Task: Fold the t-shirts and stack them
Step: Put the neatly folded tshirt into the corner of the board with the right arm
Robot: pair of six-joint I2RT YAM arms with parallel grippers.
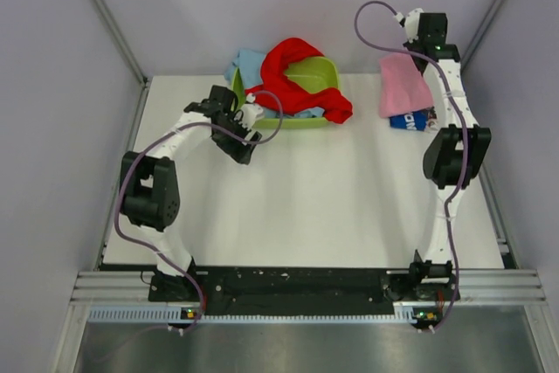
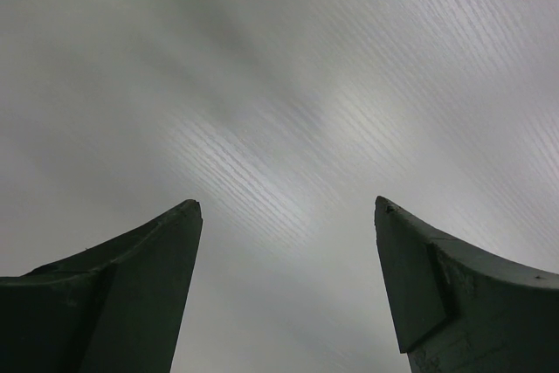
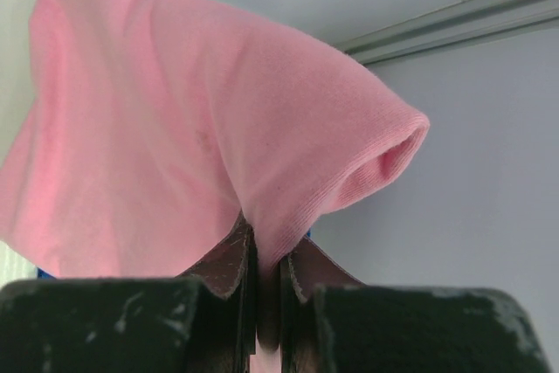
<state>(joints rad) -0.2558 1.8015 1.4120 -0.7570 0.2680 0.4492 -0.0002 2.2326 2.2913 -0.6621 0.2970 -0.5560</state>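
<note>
White tabletop (image 1: 332, 207), closed in by pale grey walls. At its back edge stands a lime green tub (image 1: 316, 76). A red t-shirt (image 1: 293, 58) is draped over the tub's rim, and a light blue t-shirt (image 1: 249, 63) is bunched at its back left corner.

The right gripper (image 3: 266, 246) is raised at the far right, its jaws pinched tight on a fold of the pink t-shirt (image 3: 175, 128), which hangs down from them. Just below it on the table lies a navy t-shirt (image 1: 410, 120) with white lettering, too small to read, perhaps ending in "OW". No brand or label shows elsewhere.

The left gripper (image 2: 288, 207) hovers near the tub's left side, jaws spread wide with nothing between them but blurred pale surface.
</note>
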